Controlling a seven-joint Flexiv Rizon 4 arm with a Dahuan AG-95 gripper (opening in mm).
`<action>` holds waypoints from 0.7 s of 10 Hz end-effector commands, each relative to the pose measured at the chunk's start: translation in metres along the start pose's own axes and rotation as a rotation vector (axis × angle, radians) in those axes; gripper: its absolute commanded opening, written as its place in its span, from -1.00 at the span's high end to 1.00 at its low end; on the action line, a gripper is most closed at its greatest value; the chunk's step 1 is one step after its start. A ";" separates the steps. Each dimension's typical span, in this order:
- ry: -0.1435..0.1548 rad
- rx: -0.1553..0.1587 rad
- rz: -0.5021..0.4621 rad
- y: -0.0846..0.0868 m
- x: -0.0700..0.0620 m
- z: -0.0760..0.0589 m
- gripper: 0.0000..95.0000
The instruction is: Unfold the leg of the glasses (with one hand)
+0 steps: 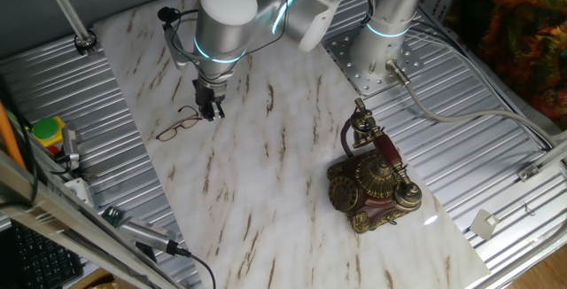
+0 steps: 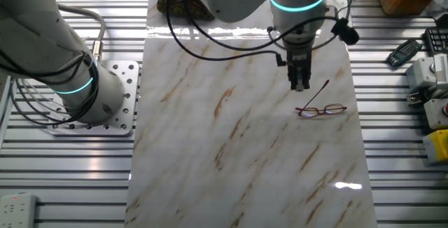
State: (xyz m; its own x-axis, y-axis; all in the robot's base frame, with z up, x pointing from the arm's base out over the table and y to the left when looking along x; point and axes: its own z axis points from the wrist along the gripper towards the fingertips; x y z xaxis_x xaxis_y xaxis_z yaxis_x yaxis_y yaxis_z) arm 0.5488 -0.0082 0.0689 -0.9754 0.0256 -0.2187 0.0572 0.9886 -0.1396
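Phone (image 1: pixel 372 181) sits nearest us on the marble table (image 1: pixel 266 191), right side. Glasses (image 2: pixel 321 109) lie flat far left, one leg angled out. We see the tool (image 2: pixel 299 83) hovering just beside them, fingers nearly together, holding nothing.

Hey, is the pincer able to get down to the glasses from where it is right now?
Probably yes. The pincer hangs close beside the glasses, nothing lies between them, and the telephone stands well away.
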 end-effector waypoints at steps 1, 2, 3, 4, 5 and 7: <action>-0.012 -0.004 -0.003 -0.002 -0.001 0.002 1.00; -0.019 -0.005 -0.004 -0.004 -0.002 0.004 1.00; -0.022 -0.006 -0.004 -0.006 -0.002 0.006 1.00; -0.026 -0.007 -0.004 -0.007 -0.002 0.007 1.00; -0.030 -0.005 -0.004 -0.009 -0.003 0.009 1.00; -0.034 -0.006 -0.002 -0.010 -0.005 0.012 1.00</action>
State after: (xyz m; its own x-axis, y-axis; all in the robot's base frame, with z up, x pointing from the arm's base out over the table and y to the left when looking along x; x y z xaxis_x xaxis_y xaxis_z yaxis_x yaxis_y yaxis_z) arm 0.5555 -0.0206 0.0597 -0.9670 0.0196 -0.2541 0.0556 0.9892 -0.1356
